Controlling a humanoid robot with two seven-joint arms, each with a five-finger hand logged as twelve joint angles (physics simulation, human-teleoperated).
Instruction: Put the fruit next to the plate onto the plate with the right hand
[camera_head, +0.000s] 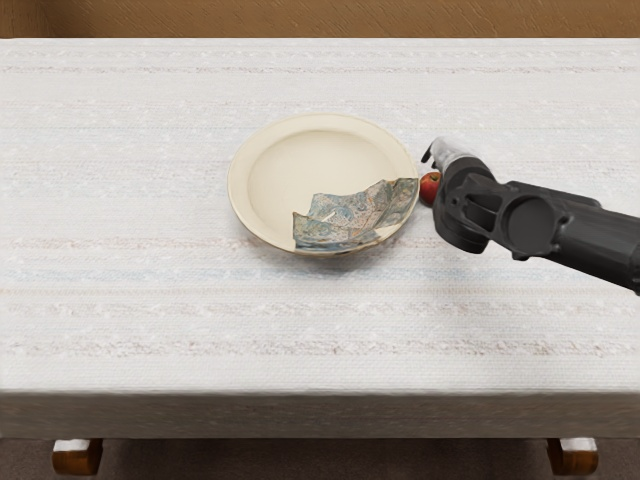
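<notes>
**A:** Starting at the right hand (462, 196): in from the 3 o'clock edge, low over the table (300, 330), pointing toward 9 o'clock. Open or closed?

**B:** Cannot tell. Hidden behind the hand's own dark bulk.

**A:** And from there to the red fruit (430, 186)?

**B:** At 9 o'clock of the hand, right against it, maybe touching. Resting on the table, just off the rim of the plate (270, 165) at its 3 o'clock. Round, so no long axis to line up with.

**A:** Beyond that?

**B:** Along the same 9 o'clock line onto the plate: bare cream toward 10 o'clock, patterned cloth (355, 212) at 5 o'clock. Probably calls for a short lift over the rim. No left arm in view, so nearer by default.
</notes>
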